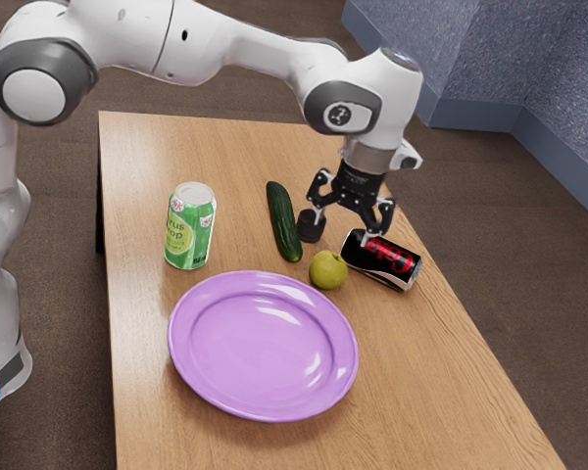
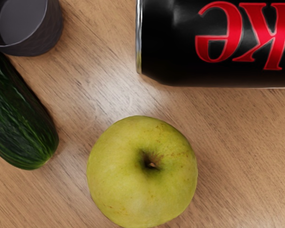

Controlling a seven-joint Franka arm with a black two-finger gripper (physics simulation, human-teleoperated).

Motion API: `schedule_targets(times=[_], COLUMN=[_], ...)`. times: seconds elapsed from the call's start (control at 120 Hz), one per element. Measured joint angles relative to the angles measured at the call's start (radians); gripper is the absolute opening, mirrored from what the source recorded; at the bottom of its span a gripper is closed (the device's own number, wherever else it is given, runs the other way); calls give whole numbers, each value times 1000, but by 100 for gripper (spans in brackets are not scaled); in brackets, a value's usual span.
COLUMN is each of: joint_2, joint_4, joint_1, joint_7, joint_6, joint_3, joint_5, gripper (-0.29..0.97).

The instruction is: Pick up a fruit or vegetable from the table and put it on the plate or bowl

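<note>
A yellow-green apple (image 1: 327,269) (image 2: 142,171) rests stem-up on the wooden table, just past the far rim of the purple plate (image 1: 263,343). Beside it lies a dark green cucumber (image 1: 284,220) (image 2: 19,123). My gripper (image 1: 349,217) hangs a little above the table, behind the apple, open with nothing between its fingers. It sits between a small black cup (image 1: 311,227) (image 2: 23,23) and a black cola can (image 1: 380,258) (image 2: 218,40) that lies on its side. In the wrist view the apple is just under the hand.
A green soda can (image 1: 189,225) stands upright toward the exterior view's left of the cucumber. The table's edge (image 1: 470,323) runs close behind the cola can. Bare tabletop (image 1: 441,392) lies to the plate's right.
</note>
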Motion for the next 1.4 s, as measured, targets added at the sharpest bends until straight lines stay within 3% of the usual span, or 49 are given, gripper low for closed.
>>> schedule_targets(times=[0.317,0.767,1.4], joint_2=[35,50,76], joint_4=[-40,-83,-112], joint_1=[28,73,76], joint_7=[108,72,51], joint_6=[64,103,168], joint_3=[0,6,-2], joint_5=[-35,-146,-184], gripper=[68,68,68])
